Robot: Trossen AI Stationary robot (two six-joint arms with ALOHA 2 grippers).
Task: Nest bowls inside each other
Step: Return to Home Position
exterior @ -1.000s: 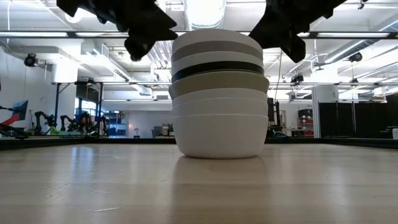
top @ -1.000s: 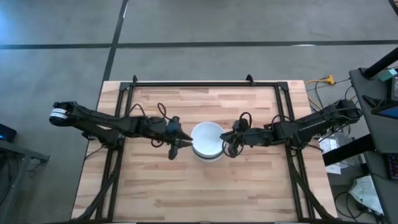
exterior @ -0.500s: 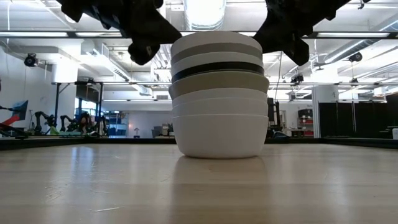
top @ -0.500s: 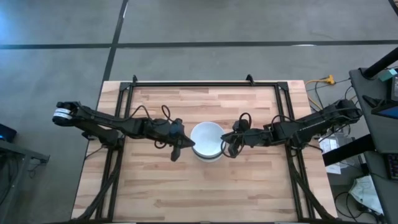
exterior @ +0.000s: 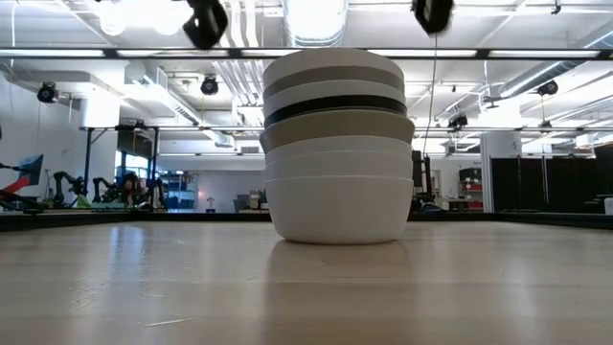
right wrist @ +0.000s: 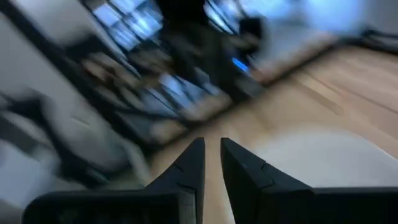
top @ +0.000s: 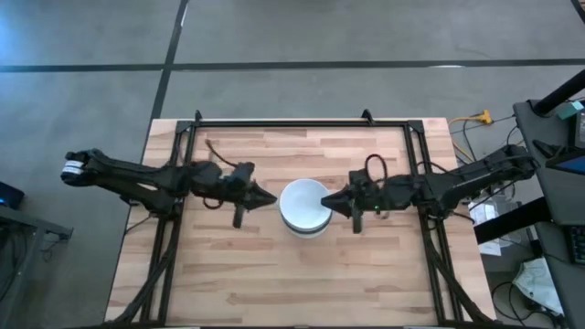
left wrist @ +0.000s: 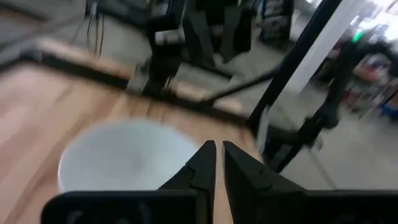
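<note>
One stack of nested bowls [exterior: 338, 144], white, grey and black, stands in the middle of the wooden surface [exterior: 144, 287]. The left claw [top: 271, 198] and right claw [top: 327, 201] flank it, raised, each narrow and empty. Nesting looks finished, so the arms need only draw back to rest.

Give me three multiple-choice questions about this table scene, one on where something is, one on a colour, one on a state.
1. Where is the stack of bowls?
A. table corner
B. middle of the table
C. on the floor
2. What colour is the top bowl?
A. black
B. grey
C. white
3. What does the left gripper hold?
A. nothing
B. a bowl
C. a cloth
Answers: B, it sits centred in the high view; C, a white rim tops the stack; A, its fingers are together and empty.
</note>
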